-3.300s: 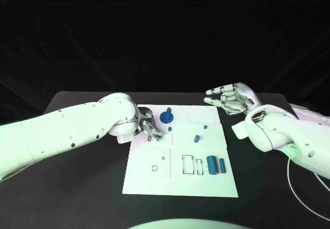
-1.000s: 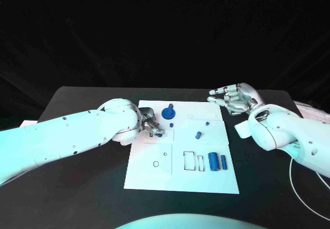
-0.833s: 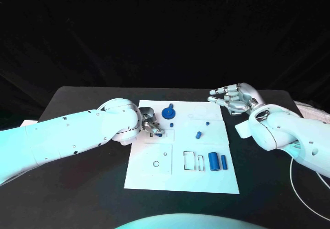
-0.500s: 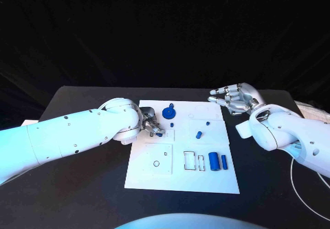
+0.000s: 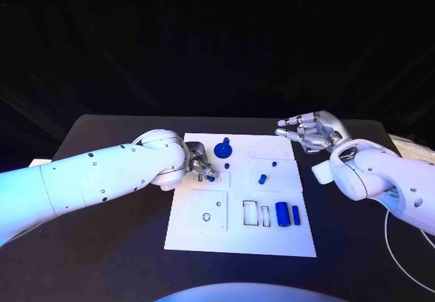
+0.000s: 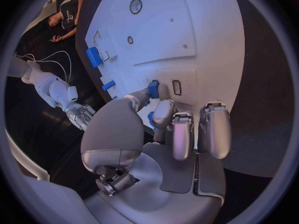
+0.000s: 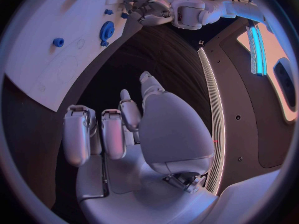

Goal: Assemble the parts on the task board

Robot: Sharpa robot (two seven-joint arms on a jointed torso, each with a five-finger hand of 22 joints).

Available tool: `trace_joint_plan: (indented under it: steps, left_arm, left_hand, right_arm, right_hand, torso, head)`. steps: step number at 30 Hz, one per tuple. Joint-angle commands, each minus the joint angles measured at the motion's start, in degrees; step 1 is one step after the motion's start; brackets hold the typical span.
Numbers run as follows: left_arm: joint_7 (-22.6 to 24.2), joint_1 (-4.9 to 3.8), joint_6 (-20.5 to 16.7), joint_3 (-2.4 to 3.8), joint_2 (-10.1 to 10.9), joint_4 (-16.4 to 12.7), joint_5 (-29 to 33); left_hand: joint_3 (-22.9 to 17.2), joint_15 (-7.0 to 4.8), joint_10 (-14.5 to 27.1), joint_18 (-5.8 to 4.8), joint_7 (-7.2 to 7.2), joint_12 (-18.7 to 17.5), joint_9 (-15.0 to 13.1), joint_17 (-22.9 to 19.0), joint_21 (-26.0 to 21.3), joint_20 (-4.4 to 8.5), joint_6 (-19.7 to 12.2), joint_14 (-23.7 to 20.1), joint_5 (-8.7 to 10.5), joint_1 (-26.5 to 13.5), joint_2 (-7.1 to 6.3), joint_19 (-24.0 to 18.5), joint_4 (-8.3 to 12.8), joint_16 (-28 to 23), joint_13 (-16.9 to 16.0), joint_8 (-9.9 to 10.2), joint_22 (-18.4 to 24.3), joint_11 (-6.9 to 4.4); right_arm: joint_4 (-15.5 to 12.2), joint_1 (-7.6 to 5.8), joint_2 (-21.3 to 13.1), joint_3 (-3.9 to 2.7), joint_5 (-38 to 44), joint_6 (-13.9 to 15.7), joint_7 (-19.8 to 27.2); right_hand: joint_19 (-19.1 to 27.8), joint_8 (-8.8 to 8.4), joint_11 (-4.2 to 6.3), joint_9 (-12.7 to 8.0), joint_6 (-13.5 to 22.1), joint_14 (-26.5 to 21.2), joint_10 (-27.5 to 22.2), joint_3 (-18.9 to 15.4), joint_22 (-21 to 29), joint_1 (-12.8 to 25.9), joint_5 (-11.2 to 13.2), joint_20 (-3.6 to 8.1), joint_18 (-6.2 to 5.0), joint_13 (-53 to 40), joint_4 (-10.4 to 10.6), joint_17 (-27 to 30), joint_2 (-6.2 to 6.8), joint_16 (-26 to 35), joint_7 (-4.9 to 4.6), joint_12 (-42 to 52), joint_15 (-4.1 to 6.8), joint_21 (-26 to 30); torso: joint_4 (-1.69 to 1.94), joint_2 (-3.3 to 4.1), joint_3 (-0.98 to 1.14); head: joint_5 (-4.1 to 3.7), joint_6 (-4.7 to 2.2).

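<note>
Left robot hand [image 5: 199, 167] is over the board's [image 5: 240, 236] left edge, thumb and a finger pinching a small blue peg [image 6: 153, 89]; its other fingers are curled beside it. Likely reason for the pinch grip: the peg is small and a slim slot [image 6: 176, 87] sits just beside its tip, so a fingertip hold keeps the end free for insertion. Judged step: seating this peg.

Peg axis: in the left wrist view its long axis runs out from the fingertips toward the board face, free end nearest the board. Whether it touches the board I cannot tell.

Right robot hand [image 5: 310, 131] hovers off the board's far right corner, above the worktop [image 5: 109, 251], fingers apart and loosely curved, holding nothing. Probably parked clear of the left arm's work.

Other parts on the board: gear [image 5: 222, 150] near the far edge, standing on its spot; 2 cylinders [image 5: 287, 214] lying side by side, long axes running near-to-far; a short peg [image 5: 262, 178] mid-board.
</note>
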State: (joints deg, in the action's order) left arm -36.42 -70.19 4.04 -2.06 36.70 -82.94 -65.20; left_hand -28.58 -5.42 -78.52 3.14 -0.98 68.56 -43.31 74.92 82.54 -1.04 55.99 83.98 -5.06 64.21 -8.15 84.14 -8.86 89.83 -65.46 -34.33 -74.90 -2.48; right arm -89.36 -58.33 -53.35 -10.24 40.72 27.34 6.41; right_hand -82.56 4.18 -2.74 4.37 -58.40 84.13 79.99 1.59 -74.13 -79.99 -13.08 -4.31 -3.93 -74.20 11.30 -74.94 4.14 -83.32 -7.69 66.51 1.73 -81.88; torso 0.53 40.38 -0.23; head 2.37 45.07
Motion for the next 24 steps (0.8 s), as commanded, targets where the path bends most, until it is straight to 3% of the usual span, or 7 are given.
trace_joint_plan:
  steps: [1, 14, 21, 24]
  left_arm:
    - [-0.7, 0.43, 2.5, -0.33, -0.3, 0.1, 0.4]
    - [-1.0, 0.42, 1.9, -0.33, -0.6, 0.2, 0.4]
    - [-1.0, 0.42, 1.7, -0.32, -0.7, 0.4, 0.4]
    - [-1.0, 0.42, 1.7, -0.32, -0.7, 0.5, 0.4]
  left_hand:
    - [0.5, -0.27, -0.2, -0.84, -0.01, -0.3, 0.0, 15.1, 0.0, 0.28, 0.4, 6.0, 0.11, -0.6, 0.28, 1.5, -0.1, 0.2, 0.1, 0.4, -7.2, -0.29]
    - [3.1, -0.43, -0.7, -0.99, 0.19, 0.1, -0.2, 15.1, 0.5, 0.41, 1.2, 6.0, 0.09, -1.6, 0.56, 1.8, -1.1, 0.2, -0.3, 0.4, -7.8, -0.47]
    - [6.7, -0.45, -0.9, -1.11, 0.22, 0.1, -0.5, 15.1, 0.8, 0.48, 1.8, 6.0, 0.21, -3.6, 0.67, 2.1, -3.0, 0.2, -0.2, 0.5, -8.2, -0.49]
    - [10.6, -0.47, -1.1, -1.12, 0.25, 0.3, -0.7, 15.1, 0.8, 0.50, 2.1, 6.0, 0.39, -6.0, -0.17, 2.1, -5.0, 0.2, -0.3, 0.5, -8.3, -0.53]
  right_arm:
    - [-0.2, 0.04, 0.0, 0.00, 0.2, -1.0, 0.5]
    - [-0.2, 0.04, 0.0, 0.00, 0.2, -1.2, 0.3]
    - [-0.2, 0.04, 0.0, 0.00, 0.2, -1.3, 0.4]
    - [-0.2, 0.04, 0.0, 0.00, 0.1, -1.2, 0.4]
  right_hand:
    - [0.3, 0.02, 0.09, 0.1, -0.2, 3.9, -0.3, -0.3, 0.1, 0.5, 0.0, -0.11, 0.50, 0.3, 0.0, -6.2, -0.13, 0.4, -0.02, -0.2, -0.11, 0.3]
    - [0.4, -0.02, 0.08, 0.1, -0.1, 3.9, -0.2, -1.1, 0.1, 1.8, -0.2, -0.14, 0.49, 0.3, 0.3, -6.2, -0.16, 0.4, 0.01, -0.1, -0.13, 0.3]
    - [0.4, -0.01, 0.09, 0.1, -0.1, 3.9, -0.2, -1.6, 0.1, 2.3, -0.3, -0.14, 0.49, 0.3, 0.5, -6.2, -0.15, 0.4, 0.03, -0.1, -0.12, 0.3]
    - [0.5, -0.01, 0.08, 0.1, -0.1, 3.9, -0.3, -1.7, 0.3, 2.5, -0.3, -0.14, 0.45, 0.5, 0.6, -6.1, -0.17, 0.5, 0.04, -0.2, -0.12, 0.4]
  torso:
    - [0.00, 0.02, -0.02]
    - [0.03, 0.04, -0.06]
    - [0.02, 0.03, -0.04]
    - [0.03, 0.04, -0.05]
  head:
    - [0.28, 0.12]
    - [0.05, 0.24]
    - [0.15, 0.23]
    - [0.16, 0.17]
